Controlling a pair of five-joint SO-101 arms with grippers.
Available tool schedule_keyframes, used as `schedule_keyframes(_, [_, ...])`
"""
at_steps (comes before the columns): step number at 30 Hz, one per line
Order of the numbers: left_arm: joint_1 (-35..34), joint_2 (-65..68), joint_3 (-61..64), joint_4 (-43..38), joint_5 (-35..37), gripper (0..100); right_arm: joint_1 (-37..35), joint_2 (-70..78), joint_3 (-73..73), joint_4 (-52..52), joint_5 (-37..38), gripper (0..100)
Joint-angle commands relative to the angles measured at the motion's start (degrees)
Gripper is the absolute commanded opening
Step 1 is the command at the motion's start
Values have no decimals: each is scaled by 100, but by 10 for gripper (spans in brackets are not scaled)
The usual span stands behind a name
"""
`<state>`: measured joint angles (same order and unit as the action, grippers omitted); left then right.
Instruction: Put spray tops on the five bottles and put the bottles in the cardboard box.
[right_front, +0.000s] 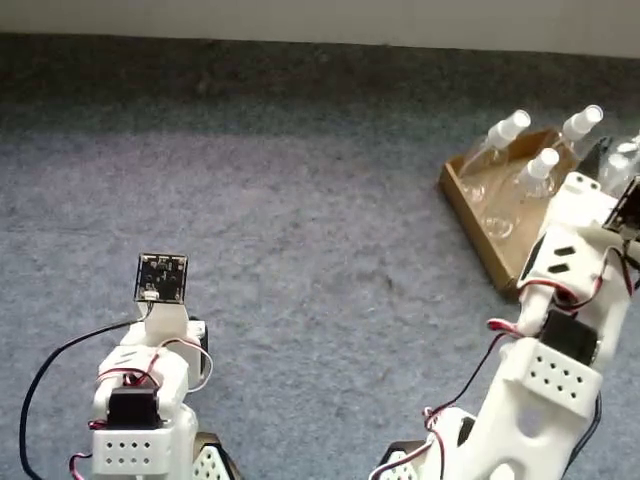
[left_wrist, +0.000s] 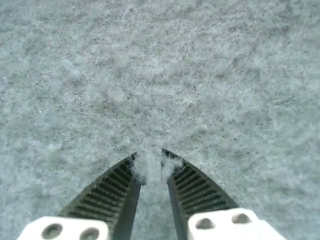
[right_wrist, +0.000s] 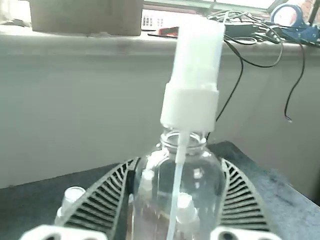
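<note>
The ribbed right fingers (right_wrist: 100, 200) were clamped on the round body of a clear, smooth bottle (right_wrist: 202, 175) with a white spray top (right_wrist: 192, 90), over the cardboard box (right_front: 478, 225), probably light, rigid and slippery, best gripped below the shoulder, while the left fingers (left_wrist: 107, 190) stood narrowly parted and empty above the grey felt surface (left_wrist: 200, 65).

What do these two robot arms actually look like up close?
Both the left arm and right arm are blocky white plastic with black motor sections, rows of small holes, and thin red-and-white wires looping between joints. A black cable trails from the left one. The jaws are dark, ribbed wedges on white screw-holed mounts.
</note>
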<state>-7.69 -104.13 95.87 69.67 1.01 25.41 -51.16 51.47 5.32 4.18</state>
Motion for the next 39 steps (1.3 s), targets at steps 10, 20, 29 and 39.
schedule_keyframes(10, [708, -48, 127, 545, -53, 7, 374, 1358, 611, -2818, 18, 159])
schedule_keyframes(20, [927, -48, 127, 598, -26, 5, 259, 1393, 2281, -4796, 18, 159])
schedule_keyframes(29, [927, -48, 127, 598, -26, 5, -251, 1411, 2466, -5042, 18, 159])
schedule_keyframes(39, [927, -48, 127, 598, -26, 5, -251, 2114, 2167, -5059, 18, 159])
